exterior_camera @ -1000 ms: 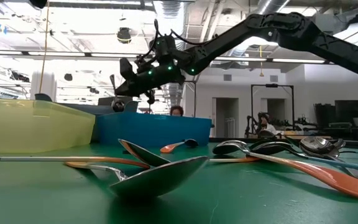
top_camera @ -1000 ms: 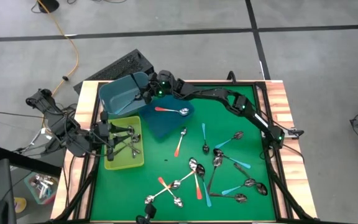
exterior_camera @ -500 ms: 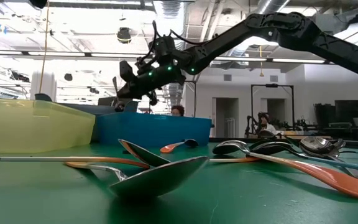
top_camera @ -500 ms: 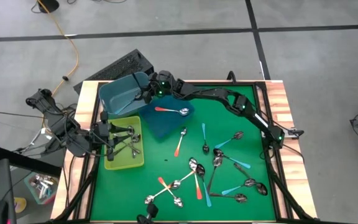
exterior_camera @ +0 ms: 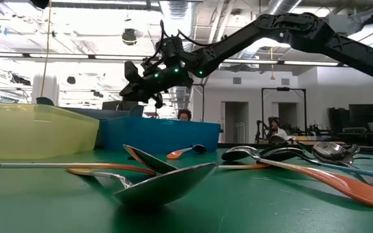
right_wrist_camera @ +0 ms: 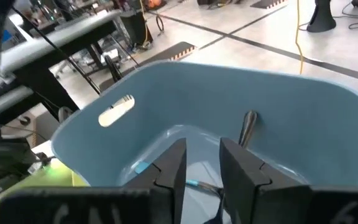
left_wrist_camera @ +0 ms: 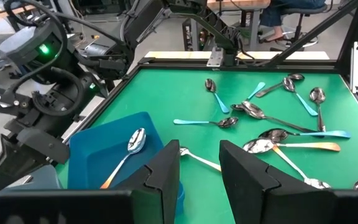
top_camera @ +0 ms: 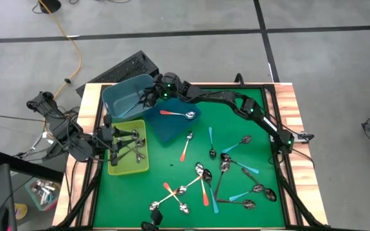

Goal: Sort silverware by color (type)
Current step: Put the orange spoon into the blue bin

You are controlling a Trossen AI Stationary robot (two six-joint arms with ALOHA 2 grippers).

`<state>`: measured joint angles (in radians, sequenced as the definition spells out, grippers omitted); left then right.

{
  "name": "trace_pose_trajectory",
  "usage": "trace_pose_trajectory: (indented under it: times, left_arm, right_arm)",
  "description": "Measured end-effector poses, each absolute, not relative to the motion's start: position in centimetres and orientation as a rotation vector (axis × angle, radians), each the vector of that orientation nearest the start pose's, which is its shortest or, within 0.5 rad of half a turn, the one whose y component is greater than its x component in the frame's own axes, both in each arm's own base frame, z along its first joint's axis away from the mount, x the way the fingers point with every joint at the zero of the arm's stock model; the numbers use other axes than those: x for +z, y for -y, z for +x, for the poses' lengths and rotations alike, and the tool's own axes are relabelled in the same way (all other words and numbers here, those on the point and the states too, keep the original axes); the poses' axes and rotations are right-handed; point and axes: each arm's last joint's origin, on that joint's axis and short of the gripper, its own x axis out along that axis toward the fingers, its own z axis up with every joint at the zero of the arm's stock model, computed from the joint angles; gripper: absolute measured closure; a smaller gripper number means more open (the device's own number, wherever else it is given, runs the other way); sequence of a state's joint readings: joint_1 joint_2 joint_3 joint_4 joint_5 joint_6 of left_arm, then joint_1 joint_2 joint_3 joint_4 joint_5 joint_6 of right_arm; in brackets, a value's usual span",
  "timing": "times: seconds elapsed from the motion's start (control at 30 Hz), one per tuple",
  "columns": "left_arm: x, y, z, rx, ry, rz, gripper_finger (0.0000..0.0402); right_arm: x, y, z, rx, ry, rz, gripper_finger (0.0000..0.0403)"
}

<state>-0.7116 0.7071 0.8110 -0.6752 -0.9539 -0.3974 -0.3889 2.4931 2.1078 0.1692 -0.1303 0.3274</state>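
My right gripper point(right_wrist_camera: 202, 165) is open above the far-left light teal bin point(top_camera: 127, 96), nothing between its fingers. Inside the bin, a spoon with a teal handle lies on the bottom. Many more spoons point(top_camera: 204, 179), with orange, teal or plain metal handles, lie scattered on the green mat. An orange-handled spoon point(top_camera: 178, 114) lies in the dark blue tray point(top_camera: 169, 131). Plain metal spoons point(top_camera: 133, 149) lie in the yellow bin point(top_camera: 126, 168). My left gripper point(left_wrist_camera: 199, 173) waits open over that yellow bin.
The three containers crowd the table's far-left corner. A raised black frame point(top_camera: 294, 109) edges the green mat. The scattered spoons fill the mat's near middle and right. In the low view, spoons point(exterior_camera: 173, 178) lie close in front of the camera.
My right gripper has opened above the teal bin without moving away. The spoon that hung from its fingertips has dropped into the bin and no longer shows in the low view.
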Motion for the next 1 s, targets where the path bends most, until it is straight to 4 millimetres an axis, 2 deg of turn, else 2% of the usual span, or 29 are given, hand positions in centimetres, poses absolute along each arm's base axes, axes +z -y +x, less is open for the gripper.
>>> trace_pose_trajectory:
  times: [0.33,0.43,0.6,0.8,1.0]
  left_arm:
    - [31.3,6.5,11.2,0.306,-0.337,0.032,0.0301]
    - [31.3,6.5,11.2,0.301,-0.339,0.029,0.0301]
    - [31.3,6.6,11.2,0.282,-0.347,0.020,0.0301]
    - [31.3,6.6,11.2,0.279,-0.349,0.020,0.0301]
    - [31.2,6.5,11.1,0.280,-0.361,0.034,0.0301]
  right_arm:
    - [23.5,22.1,52.6,-0.053,-0.041,0.566,0.0294]
    - [24.8,22.8,52.0,0.091,-0.002,0.644,0.0294]
    - [27.0,22.4,51.4,0.353,0.079,0.688,0.0294]
    - [28.6,20.9,51.1,0.568,0.124,0.650,0.0294]
    - [29.7,17.5,51.2,0.791,0.112,0.592,0.0294]
